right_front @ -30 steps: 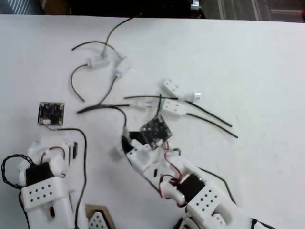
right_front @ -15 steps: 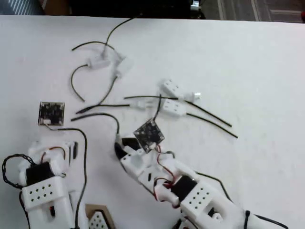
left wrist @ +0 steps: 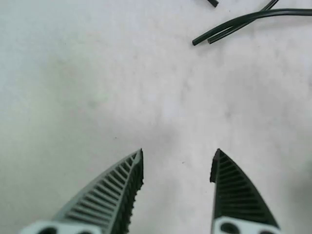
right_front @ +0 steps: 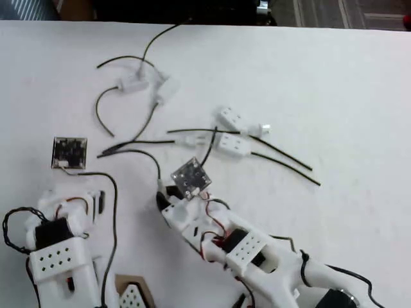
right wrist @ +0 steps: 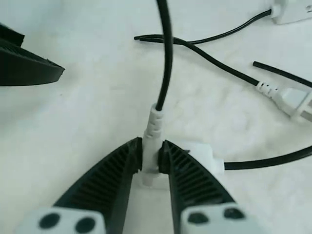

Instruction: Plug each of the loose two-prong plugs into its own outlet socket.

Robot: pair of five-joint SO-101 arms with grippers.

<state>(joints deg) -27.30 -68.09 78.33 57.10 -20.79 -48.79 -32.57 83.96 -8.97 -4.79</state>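
During the last second the right gripper (right wrist: 151, 144) has drawn back a little toward the near edge of the table (right_front: 334, 77) and toward its left side, and the wrist has turned. The plug (right wrist: 154, 121) went with it. Its black cable (right_front: 138, 154) was dragged along, so the free end now lies a bit nearer to the left edge. I judge that this takes the plug away from the socket (right_front: 234, 145) in the middle of the table and from the other socket (right_front: 230, 118) just behind it. So the step looks like lining the plug up to insert it, and the plug in the gripper is right at a white socket lying beneath it.

The fingers of the right gripper are clamped on the plug from both sides. The plug is white and slim, with a ribbed collar where the cable leaves it. It stands nearly upright between the fingers, close over the table, and its prongs are hidden. A second plug (right wrist: 292, 100) lies loose and flat nearby. The left gripper (left wrist: 176, 163) hangs over bare table toward the near-left corner, its fingers apart and holding nothing.
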